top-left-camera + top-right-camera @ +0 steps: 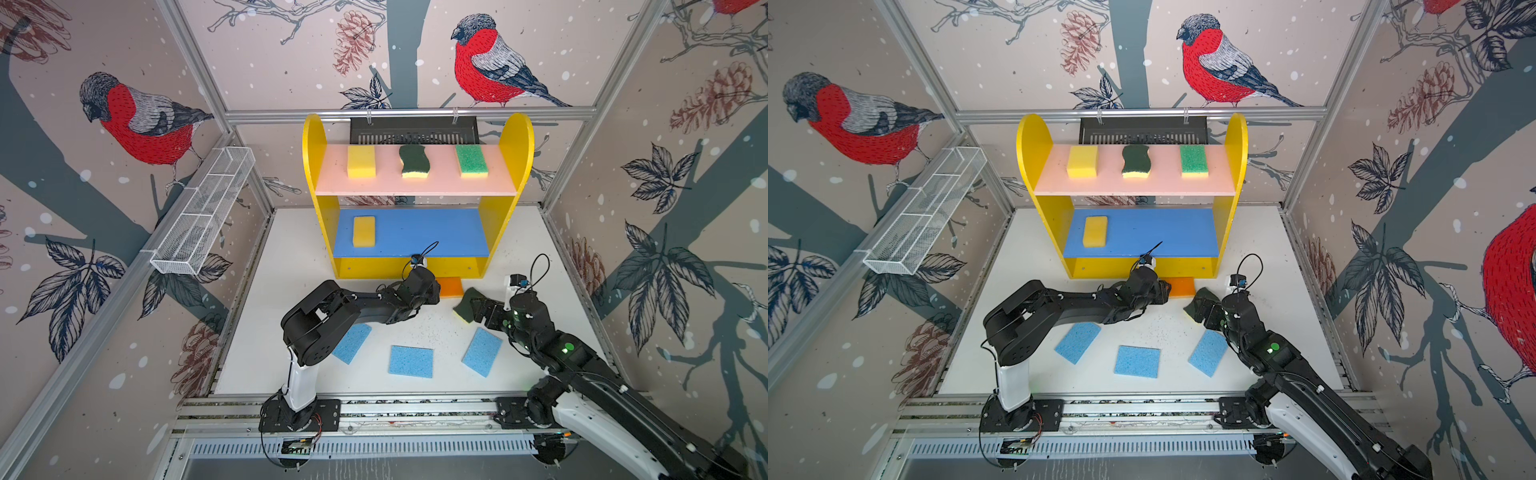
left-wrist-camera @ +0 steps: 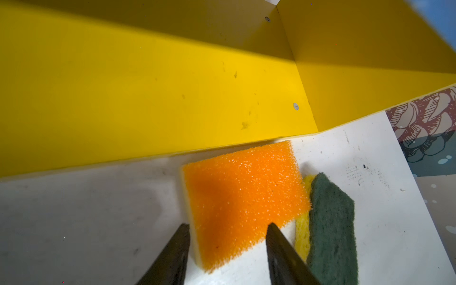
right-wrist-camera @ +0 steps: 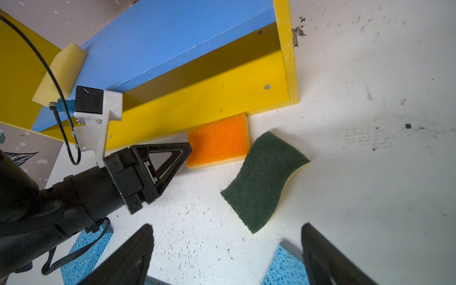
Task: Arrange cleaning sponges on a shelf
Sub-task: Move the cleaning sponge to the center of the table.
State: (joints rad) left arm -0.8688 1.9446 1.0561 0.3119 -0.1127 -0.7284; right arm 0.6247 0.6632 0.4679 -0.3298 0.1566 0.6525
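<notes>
In both top views the left arm [image 1: 365, 301] hides the left fingers [image 2: 172, 256] and part of the orange sponge [image 1: 454, 286] at the foot of the shelf [image 1: 316, 166]. The right fingers [image 1: 482, 309] cover part of the wavy sponge [image 1: 465, 302] beside it. The left fingers are not yet squeezing the orange sponge.

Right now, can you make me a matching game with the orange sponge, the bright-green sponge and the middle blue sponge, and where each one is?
Things:
1. orange sponge
2. bright-green sponge
3. middle blue sponge

Places:
a. on the pink board
b. on the table, well in front of the shelf
c. on the table, against the shelf's yellow bottom

Pairs: 1-c, 2-a, 3-b.
</notes>
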